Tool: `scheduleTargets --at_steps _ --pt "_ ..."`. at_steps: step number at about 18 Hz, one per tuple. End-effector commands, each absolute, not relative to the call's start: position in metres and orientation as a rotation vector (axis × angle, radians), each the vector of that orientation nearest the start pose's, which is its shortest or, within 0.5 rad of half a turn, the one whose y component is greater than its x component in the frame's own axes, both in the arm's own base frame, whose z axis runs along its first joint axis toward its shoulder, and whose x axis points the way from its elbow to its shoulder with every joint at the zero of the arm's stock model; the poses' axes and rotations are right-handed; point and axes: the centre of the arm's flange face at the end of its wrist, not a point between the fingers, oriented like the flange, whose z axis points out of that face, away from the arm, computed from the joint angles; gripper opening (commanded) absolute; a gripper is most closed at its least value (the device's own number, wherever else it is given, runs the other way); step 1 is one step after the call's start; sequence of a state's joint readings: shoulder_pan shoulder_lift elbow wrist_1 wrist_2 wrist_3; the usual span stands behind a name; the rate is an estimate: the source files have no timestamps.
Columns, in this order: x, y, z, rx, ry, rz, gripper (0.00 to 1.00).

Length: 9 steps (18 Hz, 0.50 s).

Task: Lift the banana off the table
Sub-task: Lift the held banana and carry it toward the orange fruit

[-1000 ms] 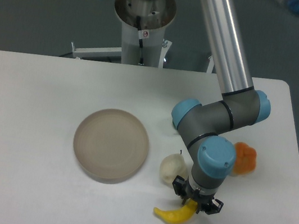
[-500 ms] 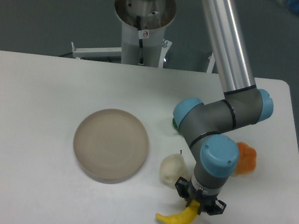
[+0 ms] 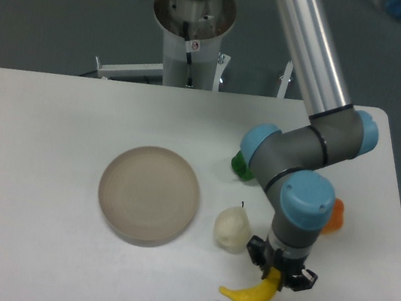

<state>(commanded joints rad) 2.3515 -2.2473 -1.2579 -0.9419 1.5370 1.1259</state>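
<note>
The bright yellow banana (image 3: 248, 295) is near the front edge of the white table (image 3: 29, 169), right of centre. My gripper (image 3: 277, 276) points straight down over the banana's right end and is shut on the banana there. Its left tip sticks out free to the left. I cannot tell whether the banana is touching the table or held just above it.
A pale cream pear (image 3: 232, 226) stands just left of the gripper. An orange lumpy fruit (image 3: 333, 216) peeks out behind the wrist on the right, and a green object (image 3: 241, 164) shows behind the elbow. A round beige-grey plate (image 3: 148, 194) lies at the table's centre.
The gripper has moved to the right with the banana in it, about 25 pixels over the second. The green object has come into view behind the arm, and more of the orange fruit is hidden.
</note>
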Motion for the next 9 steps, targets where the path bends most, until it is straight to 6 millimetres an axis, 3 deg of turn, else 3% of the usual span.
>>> scheduleTargets --at_steps 3,7,9 --pt "-0.453 0.631 0.316 -2.859 0.561 0.365 0.33" --pt "-0.489 0.609 0.337 -2.844 0.542 0.426 0.33" --pt "-0.496 0.602 0.347 -2.841 0.55 0.447 0.33"
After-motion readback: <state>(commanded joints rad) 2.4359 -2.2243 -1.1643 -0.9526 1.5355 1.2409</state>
